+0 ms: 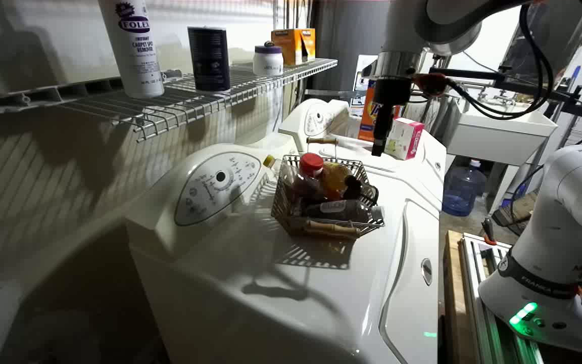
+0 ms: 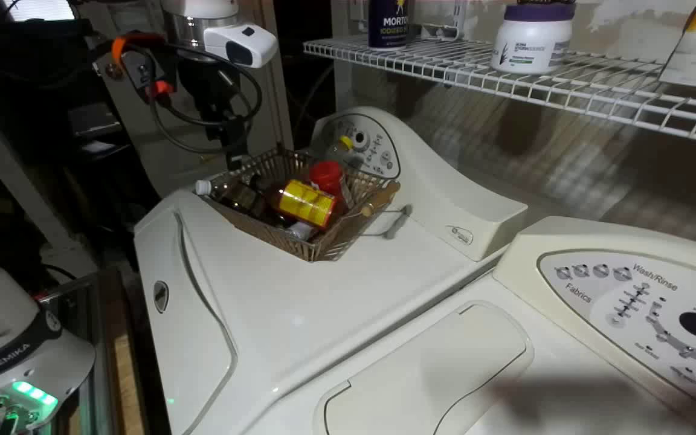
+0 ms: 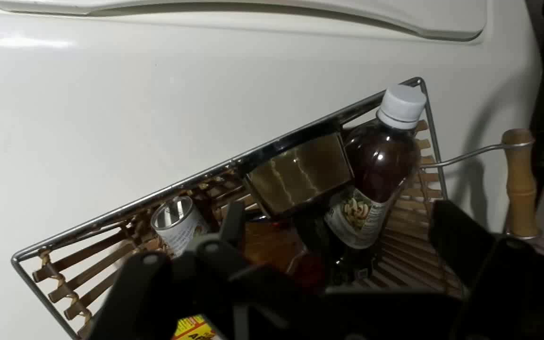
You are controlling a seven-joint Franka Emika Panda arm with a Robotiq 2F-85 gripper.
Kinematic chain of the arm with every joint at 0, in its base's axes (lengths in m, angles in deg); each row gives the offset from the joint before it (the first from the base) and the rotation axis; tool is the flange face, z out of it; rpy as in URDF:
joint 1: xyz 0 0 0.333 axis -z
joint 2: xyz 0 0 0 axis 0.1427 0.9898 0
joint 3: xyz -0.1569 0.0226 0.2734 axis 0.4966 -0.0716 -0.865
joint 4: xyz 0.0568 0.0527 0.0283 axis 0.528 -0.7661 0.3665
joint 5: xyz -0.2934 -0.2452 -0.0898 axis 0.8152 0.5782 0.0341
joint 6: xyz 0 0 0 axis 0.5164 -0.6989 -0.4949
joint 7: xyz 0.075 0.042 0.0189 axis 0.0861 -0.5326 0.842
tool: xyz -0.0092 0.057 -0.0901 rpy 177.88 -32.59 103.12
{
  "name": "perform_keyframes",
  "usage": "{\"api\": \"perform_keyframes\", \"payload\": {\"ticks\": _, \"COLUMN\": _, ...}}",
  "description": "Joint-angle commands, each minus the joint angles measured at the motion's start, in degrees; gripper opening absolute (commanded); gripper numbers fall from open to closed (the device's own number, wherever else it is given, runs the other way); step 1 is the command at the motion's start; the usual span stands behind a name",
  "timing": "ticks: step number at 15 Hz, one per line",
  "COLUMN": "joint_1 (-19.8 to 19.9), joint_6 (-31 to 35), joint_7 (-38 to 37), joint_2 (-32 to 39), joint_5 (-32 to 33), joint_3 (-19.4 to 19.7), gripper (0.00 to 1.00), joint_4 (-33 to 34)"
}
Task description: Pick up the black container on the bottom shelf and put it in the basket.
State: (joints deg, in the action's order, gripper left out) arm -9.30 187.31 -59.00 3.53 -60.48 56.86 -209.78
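The black container is a dark canister point(image 1: 210, 59) standing upright on the white wire shelf point(image 1: 185, 120). It also shows in an exterior view as a dark canister point(image 2: 388, 24) with its top cut off, on the shelf point(image 2: 475, 87). The basket point(image 1: 291, 225) has slatted sides and wooden handles and stands on a white machine. It also shows in an exterior view point(image 2: 275, 235) and in the wrist view by its rim point(image 3: 111, 214). My gripper point(image 3: 338, 222) is open and empty, pointing down above the basket side point(image 1: 378, 149) point(image 2: 235, 158), away from the canister.
The basket holds a red-lidded jar point(image 1: 311, 164), a yellow-labelled can point(image 2: 307, 203) and a white-capped bottle point(image 3: 371, 184). A tall white bottle point(image 1: 134, 55), a purple-lidded tub point(image 1: 268, 61) and an orange box point(image 1: 293, 45) stand on the shelf. A pink box point(image 1: 407, 139) stands beyond the basket.
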Motion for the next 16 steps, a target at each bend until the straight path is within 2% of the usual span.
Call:
{"api": "perform_keyframes", "payload": {"ticks": 1, "joint_1": 1.2, "joint_6": -0.2, "joint_7": 0.4, "joint_2": 0.1, "joint_5": -0.5, "joint_3": -1.1, "gripper": 1.0, "joint_4": 0.1}}
{"api": "perform_keyframes", "payload": {"ticks": 6, "joint_1": 1.0, "joint_6": 0.4, "joint_7": 0.4, "joint_2": 0.6, "joint_5": -0.8, "joint_3": -1.2, "gripper": 1.0, "joint_4": 0.6}}
{"api": "perform_keyframes", "payload": {"ticks": 16, "joint_1": -2.4, "joint_6": 6.7, "joint_7": 3.7, "joint_2": 5.3, "joint_5": 8.8, "joint_3": -10.0, "gripper": 1.0, "joint_4": 13.3}}
